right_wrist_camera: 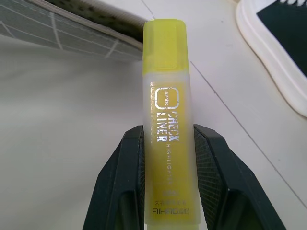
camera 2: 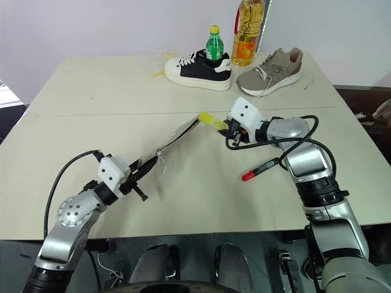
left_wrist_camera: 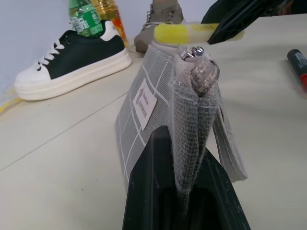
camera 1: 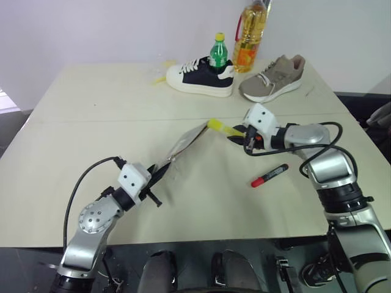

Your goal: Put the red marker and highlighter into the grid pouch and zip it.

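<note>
My left gripper point(camera 1: 159, 173) is shut on one end of the grey grid pouch point(camera 1: 186, 141) and holds it up off the table, its far end slanting up toward the middle. The wrist view shows the pouch point(left_wrist_camera: 163, 100) edge-on between the black fingers, with its white label and zip pull. My right gripper point(camera 1: 237, 135) is shut on the stubby yellow highlighter point(right_wrist_camera: 165, 62). The highlighter's free end point(camera 1: 215, 126) sits right at the pouch's raised far end. On the table, below my right gripper, lies the red marker point(camera 1: 269, 176), with nothing touching it.
At the table's far side stand a black-and-white shoe point(camera 1: 198, 76), a beige shoe point(camera 1: 272, 78), a green bottle point(camera 1: 218, 52) and an oil bottle point(camera 1: 250, 36). A yellow scrap point(camera 1: 160, 78) lies left of the shoes. A black cable loops beside my right arm point(camera 1: 333, 143).
</note>
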